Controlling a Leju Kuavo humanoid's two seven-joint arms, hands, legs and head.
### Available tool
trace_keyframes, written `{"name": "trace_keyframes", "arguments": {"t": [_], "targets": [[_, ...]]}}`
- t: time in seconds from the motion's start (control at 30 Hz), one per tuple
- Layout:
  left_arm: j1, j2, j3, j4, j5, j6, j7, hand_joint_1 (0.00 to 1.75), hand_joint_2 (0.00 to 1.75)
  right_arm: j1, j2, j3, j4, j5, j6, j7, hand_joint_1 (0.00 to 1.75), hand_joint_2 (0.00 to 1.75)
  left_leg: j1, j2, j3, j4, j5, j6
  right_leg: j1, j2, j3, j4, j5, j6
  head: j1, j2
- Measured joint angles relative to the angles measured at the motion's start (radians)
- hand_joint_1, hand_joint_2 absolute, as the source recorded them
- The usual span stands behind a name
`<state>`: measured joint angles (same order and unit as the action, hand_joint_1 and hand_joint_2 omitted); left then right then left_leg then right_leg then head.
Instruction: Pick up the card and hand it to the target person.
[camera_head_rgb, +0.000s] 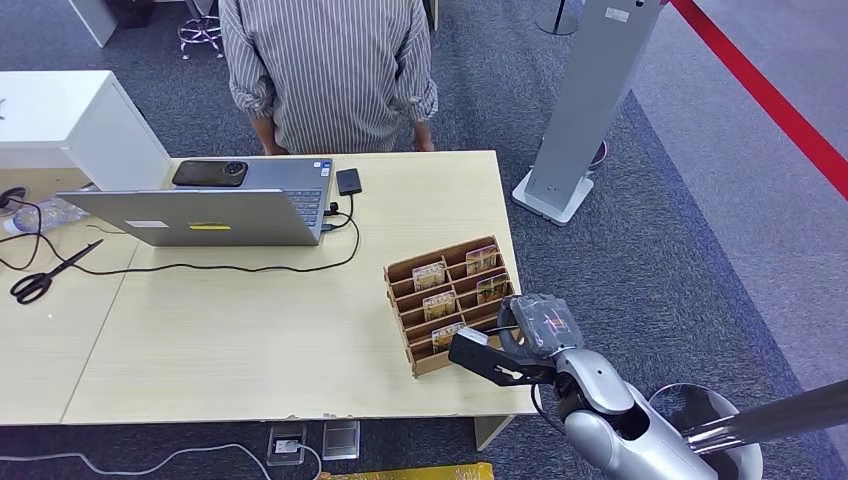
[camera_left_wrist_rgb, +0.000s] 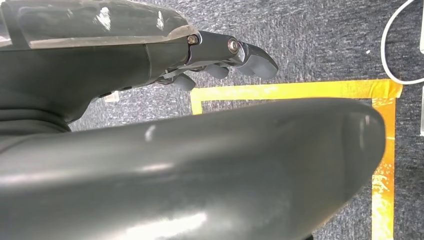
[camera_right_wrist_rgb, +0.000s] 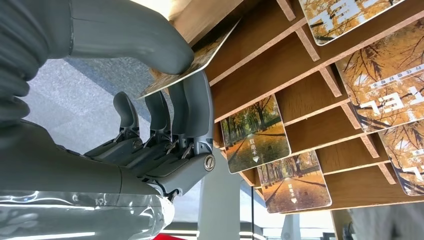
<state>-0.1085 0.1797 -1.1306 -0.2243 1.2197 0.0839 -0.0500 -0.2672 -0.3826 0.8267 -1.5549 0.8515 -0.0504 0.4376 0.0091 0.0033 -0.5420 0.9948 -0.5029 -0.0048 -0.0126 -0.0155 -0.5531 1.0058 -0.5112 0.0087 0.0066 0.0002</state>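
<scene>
A pale wood-grain laminate desk (camera_head_rgb: 250, 340) carries, near its right edge, a stepped brown fibreboard card rack (camera_head_rgb: 408, 272) with rows of slots divided by thin ribs. In the slots stand glossy cards (camera_right_wrist_rgb: 255, 134) printed with autumn trees in orange and yellow; white characters are printed on them but cannot be read.

One such thin glossy autumn-print card (camera_right_wrist_rgb: 200, 62) is pinched at the rack's near right corner by the right hand (camera_right_wrist_rgb: 165, 100): the thick smooth grey thumb is pressed on one face and a dark finger on the other, while the remaining fingers are curled alongside. In the head view the same hand (camera_head_rgb: 530, 335), on a silver arm with a ribbed grey cover, is seen at the desk's right front corner against the rack.

The left hand (camera_left_wrist_rgb: 220, 60) is seen above speckled grey carpet and yellow floor tape (camera_left_wrist_rgb: 300, 91), its dark fingers extended open with nothing between them.

Along the far edge a silver laptop (camera_head_rgb: 200, 215) is set, with a black phone (camera_head_rgb: 210, 173) lying on it and a black cable trailing across the desk. Black-handled scissors (camera_head_rgb: 45, 275) lie at the left edge. A person in a grey striped shirt (camera_head_rgb: 325, 70) stands behind the far edge. A grey metal stand (camera_head_rgb: 580, 110) rises from the carpet beyond the right edge.
</scene>
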Motion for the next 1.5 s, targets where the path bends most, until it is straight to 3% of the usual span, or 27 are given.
{"name": "trace_keyframes", "arguments": {"t": [0.13, 0.47, 0.63, 0.8, 1.1, 1.27, 1.5], "targets": [[0.000, 0.000, 0.002, 0.000, 0.000, 0.001, -0.004, 0.00, 0.00, 0.000, 0.000, 0.000, 0.000, -0.001, -0.001, 0.000, 1.45, 1.75, 0.000, 0.000, 0.000, 0.000, 0.000, 0.000, 0.000, 0.000, 0.000, 0.000, 0.000, 0.000, 0.000, 0.000], [0.000, 0.000, 0.011, 0.000, 0.013, 0.018, -0.038, 0.00, 0.00, 0.000, 0.008, -0.005, 0.002, -0.010, -0.015, -0.016, 1.45, 1.75, 0.000, 0.000, 0.000, 0.000, 0.000, 0.000, 0.000, 0.000, 0.000, 0.000, 0.000, 0.000, 0.000, 0.000], [0.000, 0.000, 0.011, 0.000, 0.013, 0.018, -0.038, 0.00, 0.00, -0.034, 0.006, -0.015, -0.014, -0.192, 0.032, -0.024, 1.45, 1.75, 0.000, 0.000, 0.000, 0.000, 0.000, 0.000, 0.000, 0.000, 0.000, 0.000, 0.000, 0.000, 0.000, 0.000], [0.001, 0.001, 0.011, 0.000, 0.012, 0.009, -0.038, 0.00, 0.00, -0.127, -0.018, -0.025, -0.067, -0.408, 0.101, -0.004, 1.45, 1.75, 0.000, 0.000, 0.000, 0.000, 0.000, 0.000, 0.000, 0.000, 0.000, 0.000, 0.000, 0.000, 0.000, 0.000], [0.003, 0.003, 0.012, 0.000, 0.013, 0.003, -0.040, 0.00, 0.00, -0.308, -0.062, -0.024, -0.183, -0.544, 0.158, -0.007, 1.45, 1.75, 0.000, 0.000, 0.000, 0.000, 0.000, 0.000, 0.000, 0.000, 0.000, 0.000, 0.000, 0.000, -0.001, 0.000], [0.003, 0.003, 0.012, 0.000, 0.012, 0.001, -0.044, 0.00, 0.00, -0.390, -0.061, -0.021, -0.221, -0.509, 0.138, -0.025, 1.45, 1.75, 0.000, 0.000, 0.000, 0.000, 0.000, 0.000, 0.000, 0.000, 0.000, 0.000, 0.000, 0.000, 0.000, 0.000], [0.003, 0.000, 0.012, 0.000, 0.001, 0.000, -0.046, 0.00, 0.00, -0.434, -0.008, 0.009, -0.148, -0.274, -0.068, -0.167, 1.45, 1.75, 0.000, 0.000, -0.001, 0.000, 0.000, 0.000, 0.000, 0.000, 0.000, 0.000, 0.000, 0.000, 0.000, 0.000]]}}
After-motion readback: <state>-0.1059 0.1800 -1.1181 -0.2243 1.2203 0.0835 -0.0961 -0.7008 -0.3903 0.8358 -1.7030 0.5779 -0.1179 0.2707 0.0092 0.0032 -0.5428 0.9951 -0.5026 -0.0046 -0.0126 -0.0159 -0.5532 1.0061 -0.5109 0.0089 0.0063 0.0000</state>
